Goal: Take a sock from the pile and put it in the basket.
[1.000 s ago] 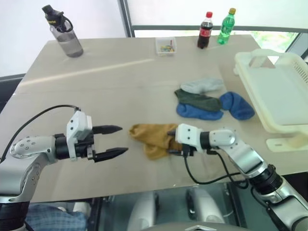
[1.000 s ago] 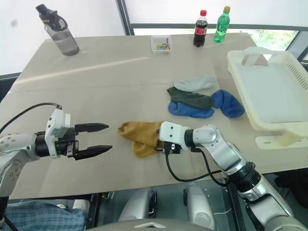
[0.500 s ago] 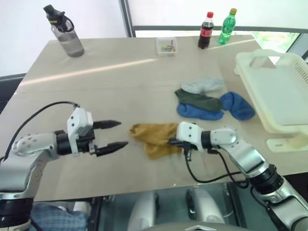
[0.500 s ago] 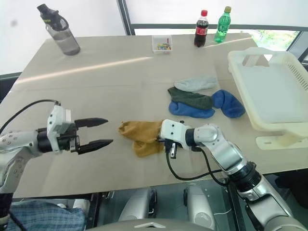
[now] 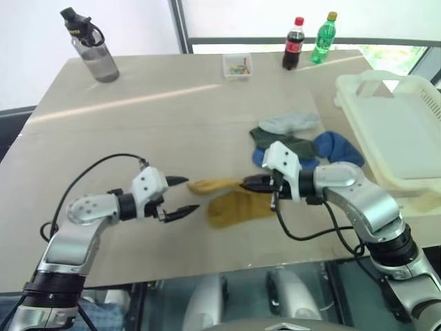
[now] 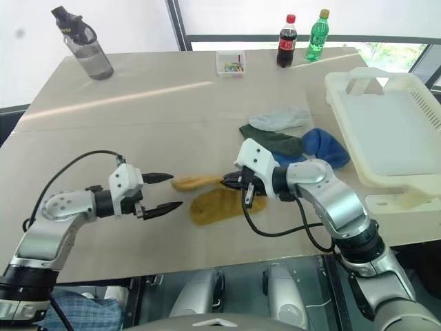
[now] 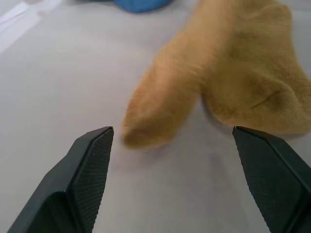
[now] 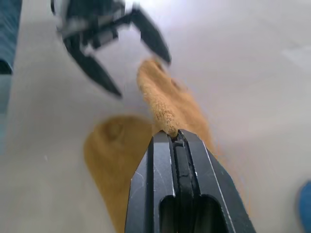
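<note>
Our right tool is clamped on the sock, partly raised off the desk. Our left tool stands apart beside it. Carrying it to the basket remains

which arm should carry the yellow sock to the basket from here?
Right. The right hand is already shut on the sock, one end lifted, and the basket lies on its side. The left hand is open, just short of the sock's toe.

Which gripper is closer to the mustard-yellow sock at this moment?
Right. The right gripper is shut on one end of the mustard-yellow sock, lifting it off the table. The left gripper is open just short of the sock's other end, not touching it.
</note>
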